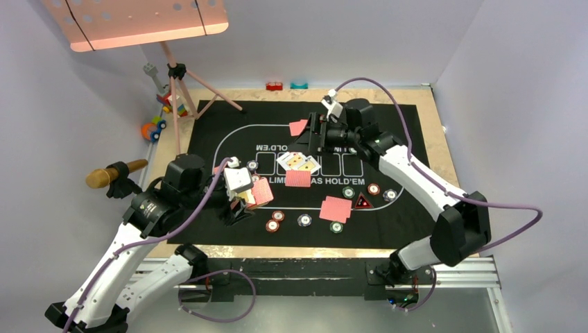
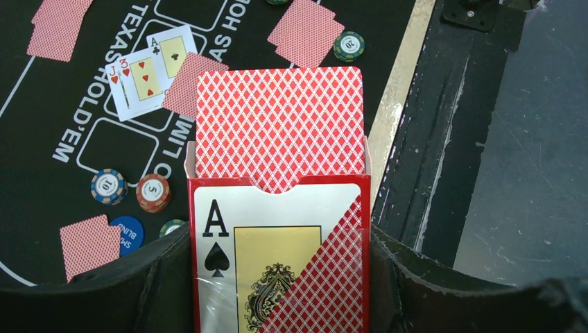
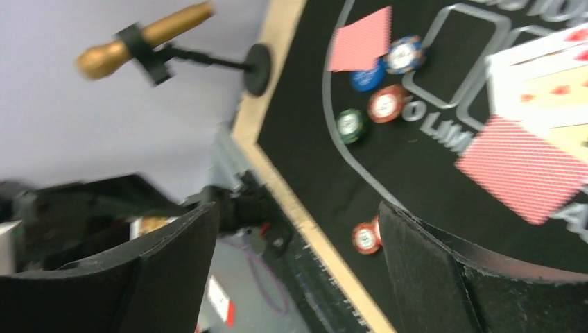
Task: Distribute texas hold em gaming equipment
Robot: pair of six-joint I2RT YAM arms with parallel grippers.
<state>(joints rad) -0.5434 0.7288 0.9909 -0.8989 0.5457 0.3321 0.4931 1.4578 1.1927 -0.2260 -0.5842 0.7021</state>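
The black Texas Hold'em mat [image 1: 388, 229] is lying under cards and chips. My left gripper [image 2: 277, 277] is clamping the card box [image 2: 277, 263], deck [image 2: 279, 125] protruding; my right gripper [image 3: 298, 277] is hovering agape, empty.

Wooden table [image 1: 426, 128] is carrying a black poker mat [image 1: 388, 215] filling mid-frame. Lying on the mat: face-up cards [image 1: 299, 161] at centre, red-backed cards [image 1: 335, 209] lower centre, poker chips [image 1: 304, 220] along the lower oval line, a triangular marker [image 1: 362, 202] right of centre.
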